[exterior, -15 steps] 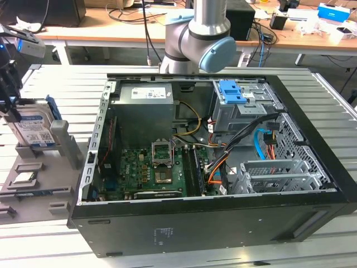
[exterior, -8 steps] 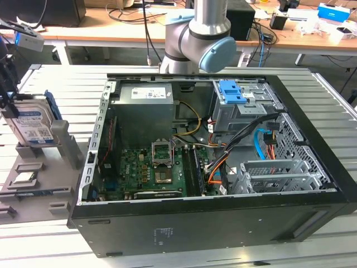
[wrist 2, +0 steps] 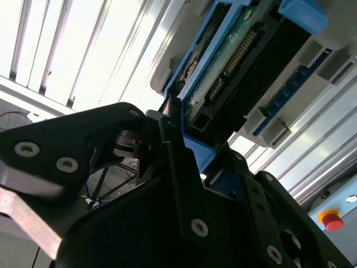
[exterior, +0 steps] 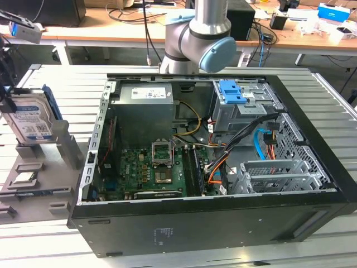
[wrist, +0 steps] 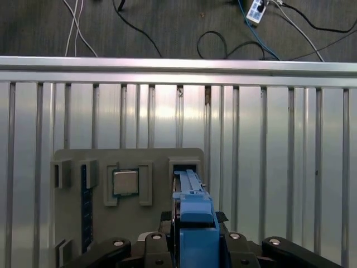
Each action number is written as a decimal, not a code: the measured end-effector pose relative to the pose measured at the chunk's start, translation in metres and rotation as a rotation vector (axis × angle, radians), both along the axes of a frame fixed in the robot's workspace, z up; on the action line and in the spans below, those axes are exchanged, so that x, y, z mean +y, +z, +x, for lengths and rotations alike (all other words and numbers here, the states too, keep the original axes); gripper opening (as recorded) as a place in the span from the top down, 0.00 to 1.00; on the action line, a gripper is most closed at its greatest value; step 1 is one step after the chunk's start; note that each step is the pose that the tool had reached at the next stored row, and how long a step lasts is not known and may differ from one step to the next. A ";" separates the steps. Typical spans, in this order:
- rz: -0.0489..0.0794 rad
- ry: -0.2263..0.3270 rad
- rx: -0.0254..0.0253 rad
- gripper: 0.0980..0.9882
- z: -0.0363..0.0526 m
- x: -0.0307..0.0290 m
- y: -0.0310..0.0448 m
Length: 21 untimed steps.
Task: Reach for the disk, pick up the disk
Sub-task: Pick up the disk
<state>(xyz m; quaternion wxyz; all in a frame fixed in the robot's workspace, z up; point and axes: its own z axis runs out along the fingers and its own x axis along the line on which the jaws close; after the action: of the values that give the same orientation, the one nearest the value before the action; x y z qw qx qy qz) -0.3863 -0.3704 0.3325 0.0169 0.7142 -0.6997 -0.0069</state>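
One disk (exterior: 28,120) on edge in grey holder (exterior: 64,146), long axis upright, connectors upward, gripper (wrist: 195,245) clamped on it

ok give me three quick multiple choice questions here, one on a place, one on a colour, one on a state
1. Where is the disk? A inside the computer case B in the grey holder beside it C on top of the case
2. The disk's bracket is: A red B blue C yellow
3. The disk is: A upright on edge B lying flat C leaning on the case
Answers: 1 B, it stands in the holder; 2 B, blue in both wrist views; 3 A, its broad face stands vertical.
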 end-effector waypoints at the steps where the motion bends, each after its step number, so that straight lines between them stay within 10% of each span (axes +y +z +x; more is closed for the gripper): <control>1: 0.000 0.000 0.0001 0.70 0.0001 0.0000 0.0011; 21: -0.005 0.000 0.0020 0.70 0.0028 0.0008 0.0430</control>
<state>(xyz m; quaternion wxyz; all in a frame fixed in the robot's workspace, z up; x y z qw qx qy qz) -0.3836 -0.3696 0.3755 0.0194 0.7142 -0.6997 -0.0058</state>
